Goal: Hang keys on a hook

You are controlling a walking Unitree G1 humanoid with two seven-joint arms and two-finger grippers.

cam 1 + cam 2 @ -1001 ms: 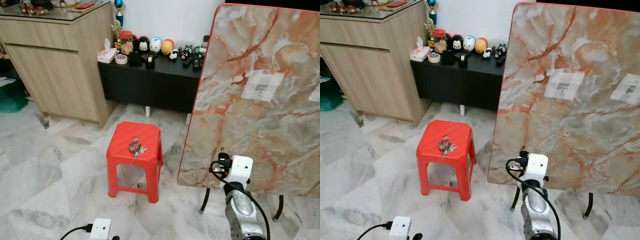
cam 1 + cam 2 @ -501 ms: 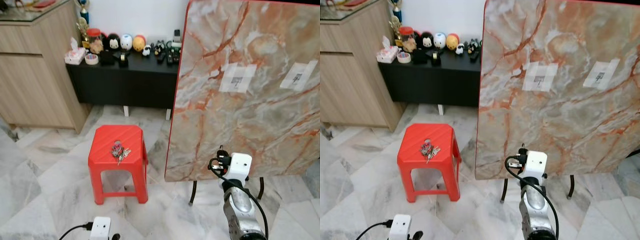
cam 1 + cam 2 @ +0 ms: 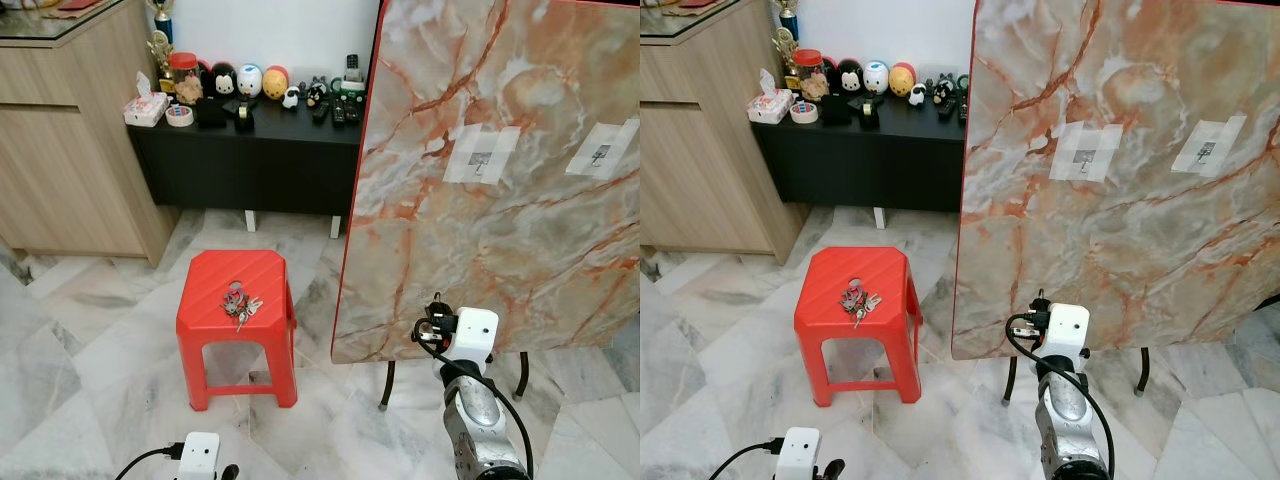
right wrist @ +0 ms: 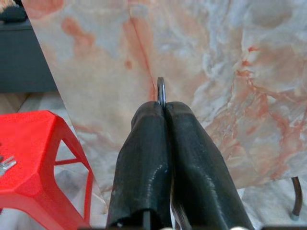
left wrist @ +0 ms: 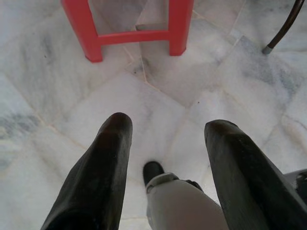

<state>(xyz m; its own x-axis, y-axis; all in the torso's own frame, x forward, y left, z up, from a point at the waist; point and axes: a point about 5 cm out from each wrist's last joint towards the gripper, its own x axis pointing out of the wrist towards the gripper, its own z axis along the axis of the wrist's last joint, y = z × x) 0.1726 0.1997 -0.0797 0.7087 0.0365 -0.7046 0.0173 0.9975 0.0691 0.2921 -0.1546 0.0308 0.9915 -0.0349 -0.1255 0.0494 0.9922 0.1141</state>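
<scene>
Pale marble tile floor [image 3: 90, 330], with a red stool [image 3: 240, 320] in front of a black low cabinet [image 3: 260, 150] full of figurines. The keys [image 3: 238, 303] sit on the stool seat. A marbled tabletop [image 3: 500, 180] stands on edge with two taped hooks [image 3: 481, 158]. Right gripper [image 4: 162, 108] faces the tabletop, fingers pressed together on a thin metal ring [image 4: 160, 91], maybe a key ring, mostly hidden. Left gripper [image 5: 165, 129] hangs spread wide over the floor.

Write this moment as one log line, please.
keys: on red stool | left pincer: open | right pincer: shut on metal ring, facing marble board
</scene>
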